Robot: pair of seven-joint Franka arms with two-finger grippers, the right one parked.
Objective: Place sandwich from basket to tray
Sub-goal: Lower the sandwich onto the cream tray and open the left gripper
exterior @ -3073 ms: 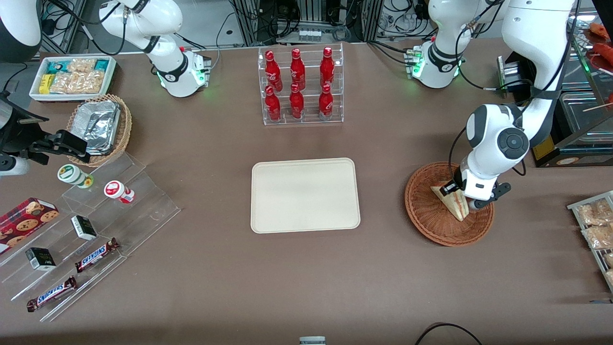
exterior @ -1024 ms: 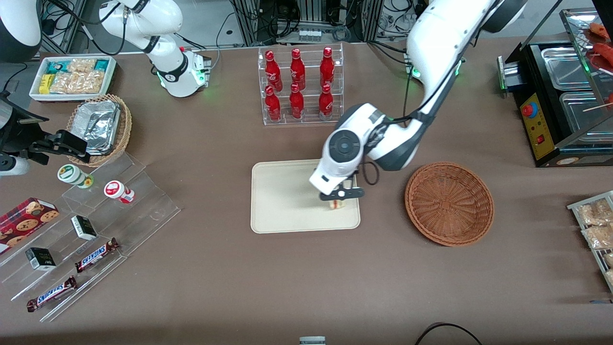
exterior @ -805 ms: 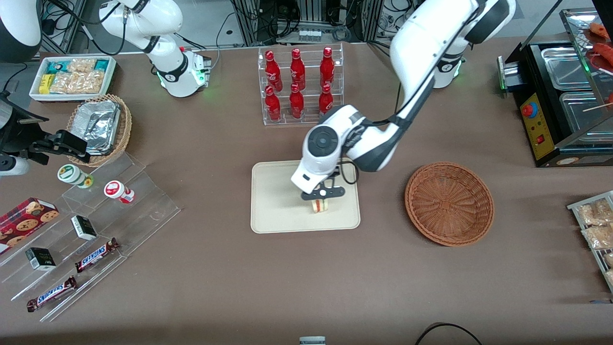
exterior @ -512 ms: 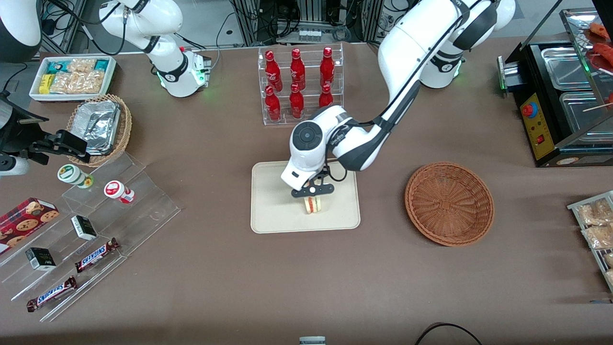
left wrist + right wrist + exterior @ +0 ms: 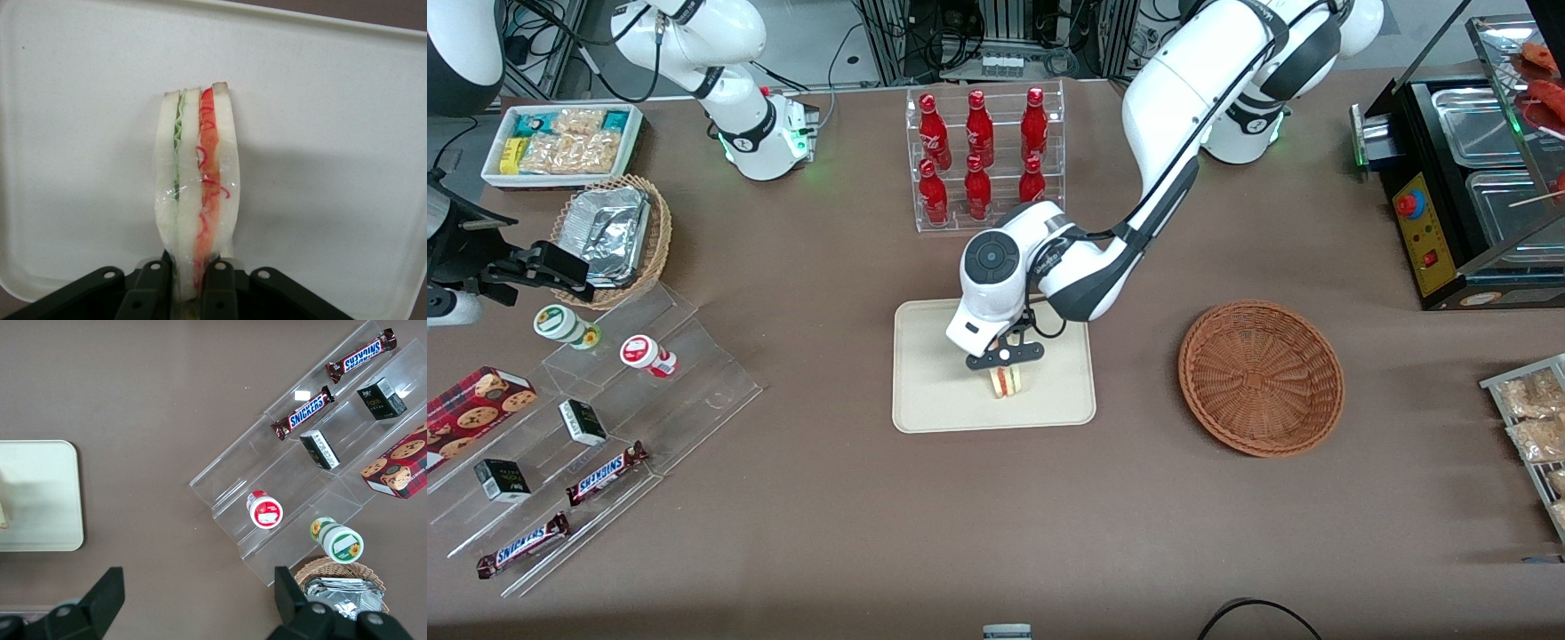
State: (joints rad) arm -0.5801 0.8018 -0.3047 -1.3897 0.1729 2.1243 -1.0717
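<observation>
Sandwich wedge of pale bread (image 5: 1008, 380) at frame centre, top hidden under gripper (image 5: 1005, 358), fingers (image 5: 217, 283) pinching it above cream rectangular tray (image 5: 925, 391).

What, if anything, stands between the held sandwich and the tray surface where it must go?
Nothing visible does. The claw grips the triangular wedge sandwich over the flat cream-coloured rectangular tray; only bare tray shows around it. The round reddish-brown wicker basket lies toward the working arm's end.

**Left Franka: body look**

White glossy shells, dark grey joint bands, round dark cap on the wrist link. Thin black cable loops off the wrist. Green LED at the base. Gripper (image 5: 1005, 357) over the tray: black crossbar, black fingers (image 5: 148, 293) with silver screws.
</observation>
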